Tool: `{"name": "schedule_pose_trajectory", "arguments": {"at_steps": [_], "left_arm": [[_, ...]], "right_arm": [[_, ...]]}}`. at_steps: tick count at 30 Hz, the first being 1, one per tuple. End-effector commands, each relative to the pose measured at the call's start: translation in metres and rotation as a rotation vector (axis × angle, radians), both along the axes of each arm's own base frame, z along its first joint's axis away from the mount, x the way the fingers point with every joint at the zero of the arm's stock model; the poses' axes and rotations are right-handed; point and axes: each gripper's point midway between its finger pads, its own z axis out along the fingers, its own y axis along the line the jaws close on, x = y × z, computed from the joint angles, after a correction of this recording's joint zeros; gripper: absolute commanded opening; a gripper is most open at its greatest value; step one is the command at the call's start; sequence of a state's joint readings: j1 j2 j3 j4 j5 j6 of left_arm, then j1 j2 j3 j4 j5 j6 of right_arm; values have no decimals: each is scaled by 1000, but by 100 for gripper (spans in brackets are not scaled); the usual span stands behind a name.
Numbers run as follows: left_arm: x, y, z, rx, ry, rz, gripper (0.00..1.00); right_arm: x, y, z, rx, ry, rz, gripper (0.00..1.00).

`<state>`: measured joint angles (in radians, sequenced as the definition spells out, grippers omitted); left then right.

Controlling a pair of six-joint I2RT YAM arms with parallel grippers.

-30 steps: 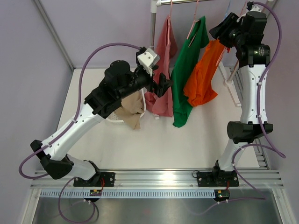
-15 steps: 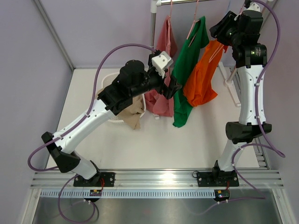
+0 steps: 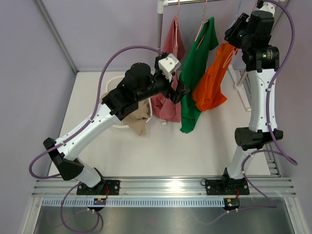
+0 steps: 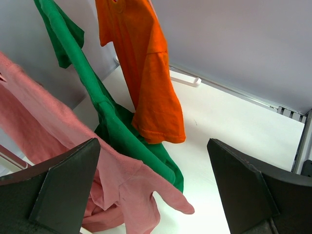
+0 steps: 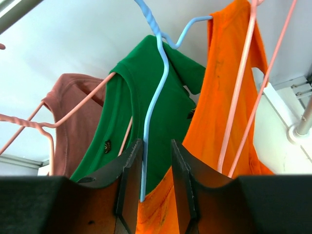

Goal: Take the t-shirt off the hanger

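Note:
Three t-shirts hang from the rail: pink, green and orange. My right gripper is up at the orange t-shirt's neck. In the right wrist view its jaws stand narrowly open around the blue hanger wire, which runs down into the orange t-shirt. The left finger is against the wire and a gap shows on the other side. My left gripper is wide open and holds nothing, beside the lower part of the pink and green shirts.
A white basket with beige cloth sits on the table under my left arm. The rack's upright pole stands behind the pink shirt. Thin pink hanger wires cross the orange t-shirt on the right. A wall rail runs along the right side.
My left arm swung right toward the shirts, then stopped. The right gripper's jaws have narrowed around the blue hanger wire.

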<state>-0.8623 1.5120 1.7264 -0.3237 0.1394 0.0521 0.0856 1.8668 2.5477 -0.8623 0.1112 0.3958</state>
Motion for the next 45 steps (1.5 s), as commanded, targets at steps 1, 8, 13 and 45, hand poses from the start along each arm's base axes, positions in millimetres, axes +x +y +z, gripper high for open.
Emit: {"name": "schedule_pose_trajectory", "arguments": {"at_steps": [1,8,13,45], "left_arm": [[-6,-3,17,-37,-40,-31,99],[-6,-3,16,-32,-40,-35,99],[-7,-4,14,-30,-40,-38,99],[-7,-6,10,-21,-37,-40,99]], "right_arm": [[-13,-6,20,-37,-45,-36,38],[-11,-6,17,-45,-35,-49,39],[-15,-11,23,-75,-48,-74,39],[-23,-21,48,-303,-136,-107,0]]}}
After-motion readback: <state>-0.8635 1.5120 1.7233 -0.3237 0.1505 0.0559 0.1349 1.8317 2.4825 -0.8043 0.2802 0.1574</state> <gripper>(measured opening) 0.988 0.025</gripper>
